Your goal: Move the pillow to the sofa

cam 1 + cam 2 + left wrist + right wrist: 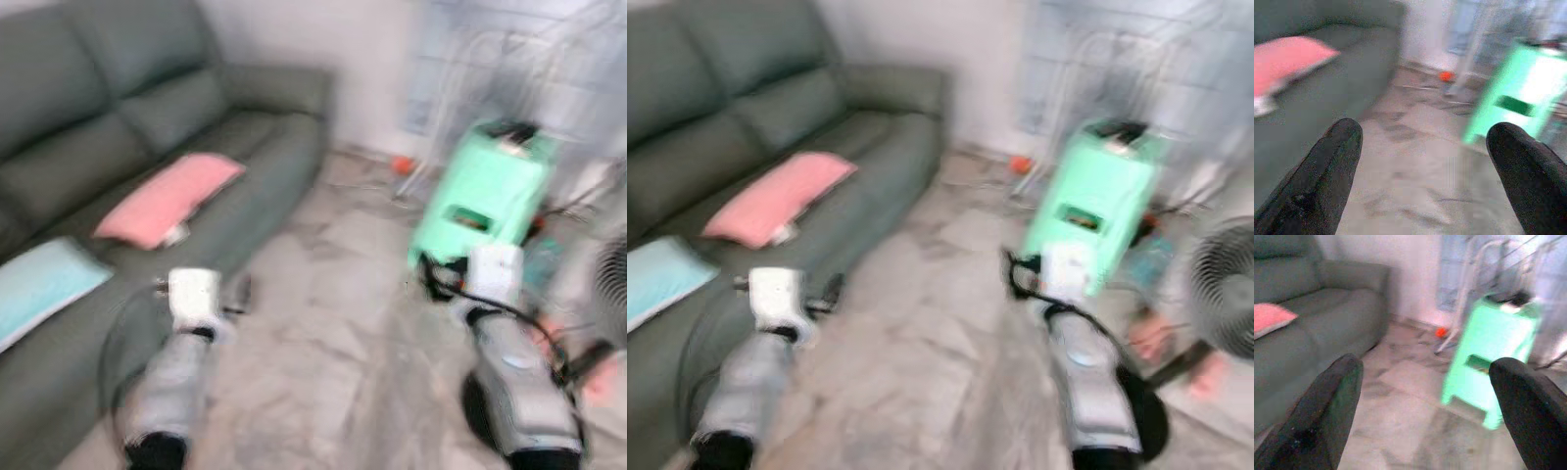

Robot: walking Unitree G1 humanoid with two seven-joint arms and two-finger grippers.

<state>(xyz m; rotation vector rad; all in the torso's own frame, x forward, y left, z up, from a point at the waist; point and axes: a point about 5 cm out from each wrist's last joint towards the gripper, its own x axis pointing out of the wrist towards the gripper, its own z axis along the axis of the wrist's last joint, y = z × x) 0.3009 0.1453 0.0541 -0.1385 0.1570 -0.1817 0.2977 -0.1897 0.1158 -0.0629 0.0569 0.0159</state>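
Everything's a bit smeared, but the pink pillow is lying flat on the seat of the grey sofa, with a light blue cushion further along the same seat; off to the robot's right a mint green stool stands on the marble floor, a fan just past it. The left gripper and the right gripper are both spread wide apart with nothing between the fingers, held out over the floor in front of the sofa.

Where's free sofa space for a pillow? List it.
Free: the sofa seat between the pink pillow and the far armrest. Crowded: the near end, where the blue pillow lies just beside the pink one.
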